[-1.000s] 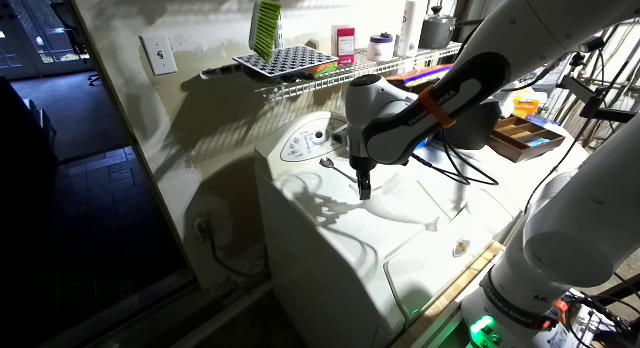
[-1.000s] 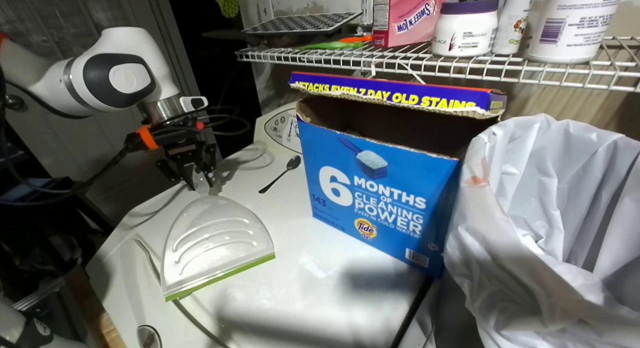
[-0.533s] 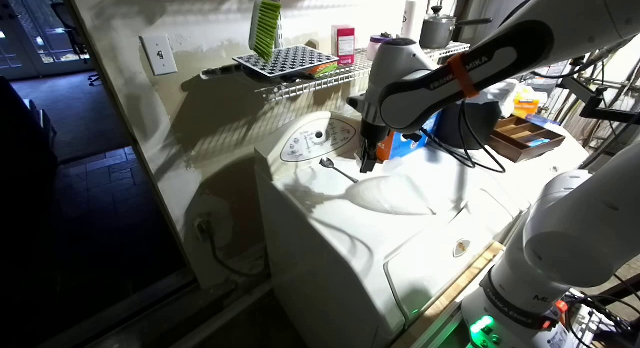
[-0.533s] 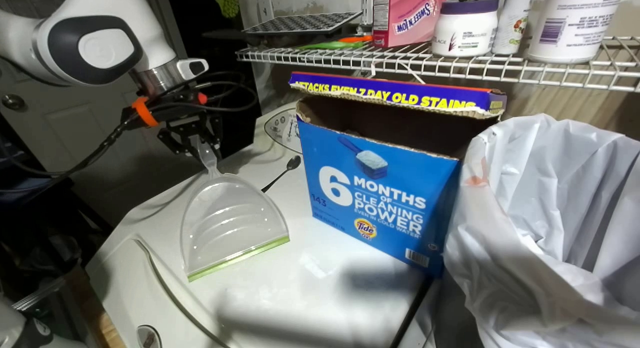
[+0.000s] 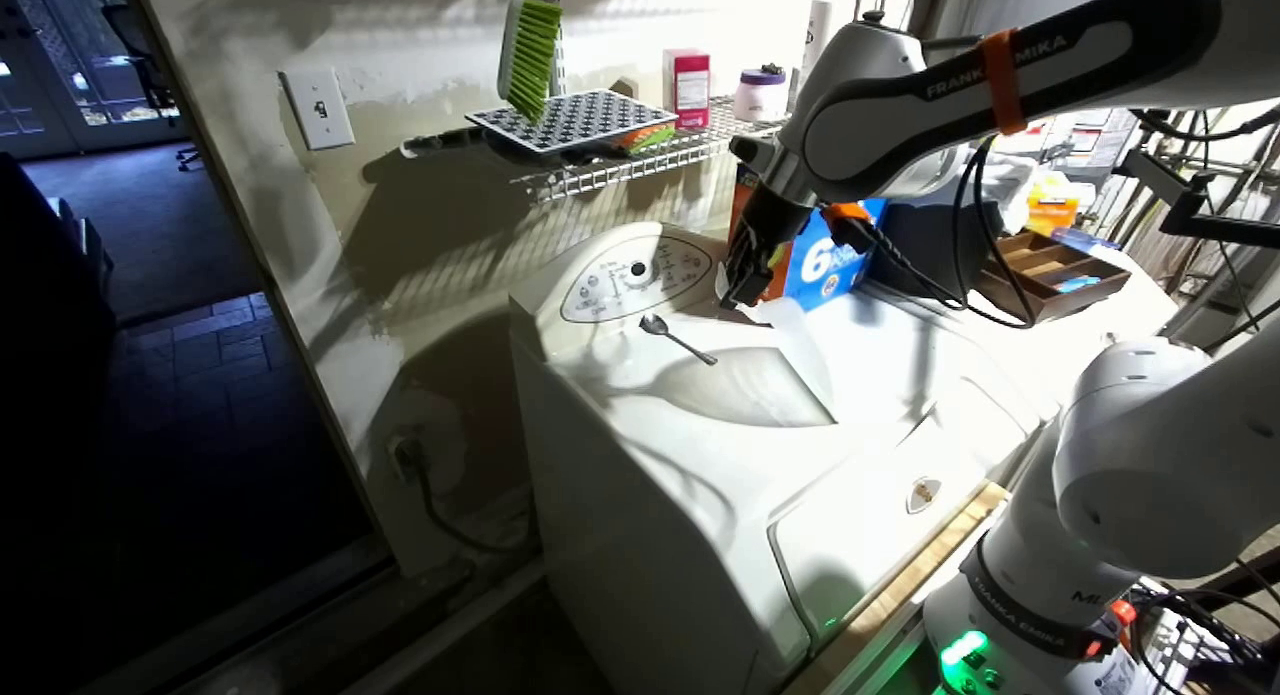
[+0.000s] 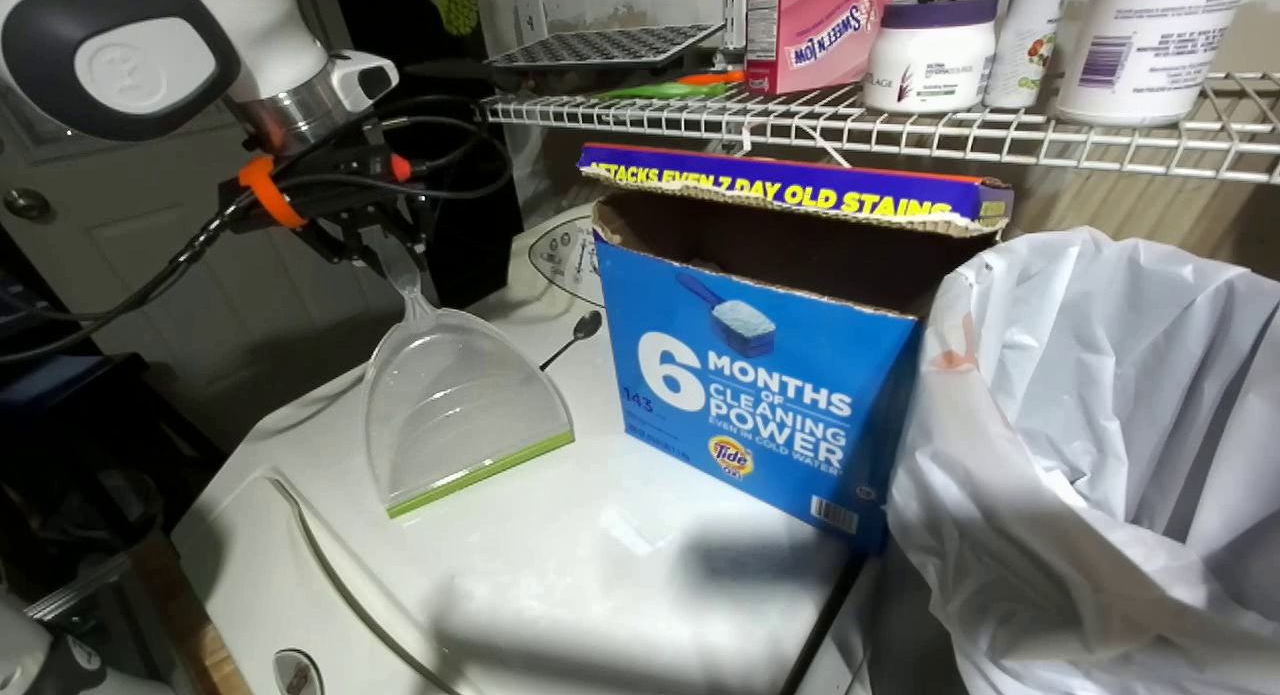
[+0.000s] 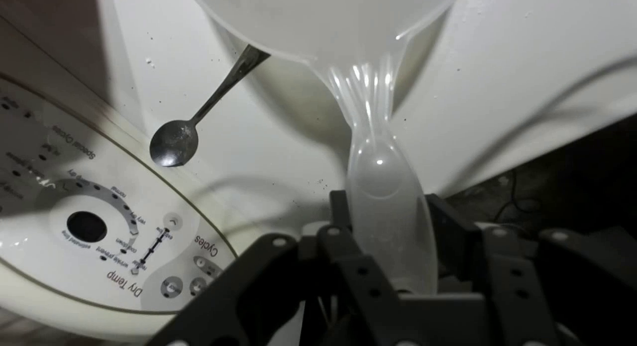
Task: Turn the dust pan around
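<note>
The dust pan (image 6: 465,405) is clear translucent plastic with a green front lip. It is tilted above the white appliance top (image 6: 640,565), handle end up and lip down. Whether the lip touches the surface I cannot tell. It also shows faintly in an exterior view (image 5: 808,355), with its shadow beside it. My gripper (image 6: 390,250) is shut on the pan's handle, its fingers on both sides of it in the wrist view (image 7: 390,219). In the wrist view the pan's handle (image 7: 378,172) sits between the fingers and the pan body runs out of the top edge.
A grey spoon (image 7: 174,143) lies on the appliance near the control panel (image 7: 107,221). An open blue and orange detergent box (image 6: 750,405) stands beside the pan. A bin with a white bag (image 6: 1080,445) is next to it. A wire shelf (image 6: 860,140) hangs above.
My gripper has moved up and toward the detergent box, leaning over. The dust pan has risen with it, its handle lifted and the pan more steeply tilted, lip drawn back.
</note>
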Robot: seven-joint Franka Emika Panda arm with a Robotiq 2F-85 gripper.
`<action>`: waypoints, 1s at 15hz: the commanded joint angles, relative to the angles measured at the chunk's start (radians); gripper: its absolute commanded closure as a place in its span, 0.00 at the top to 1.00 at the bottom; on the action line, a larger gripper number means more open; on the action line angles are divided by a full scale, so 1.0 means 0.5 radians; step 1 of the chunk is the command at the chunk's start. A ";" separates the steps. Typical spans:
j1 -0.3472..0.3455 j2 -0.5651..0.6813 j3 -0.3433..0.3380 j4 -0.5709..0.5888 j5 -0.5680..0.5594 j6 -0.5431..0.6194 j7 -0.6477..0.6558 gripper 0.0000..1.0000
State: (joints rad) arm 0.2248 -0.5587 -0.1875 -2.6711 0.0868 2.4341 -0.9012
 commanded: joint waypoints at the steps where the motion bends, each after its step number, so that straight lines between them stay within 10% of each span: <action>1: 0.026 -0.207 -0.076 -0.063 0.115 -0.016 -0.156 0.16; 15: 0.108 -0.571 -0.466 -0.094 0.556 -0.271 -0.685 0.16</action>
State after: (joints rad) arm 0.2846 -0.7840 -0.3916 -2.6982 0.3110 2.3409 -1.1808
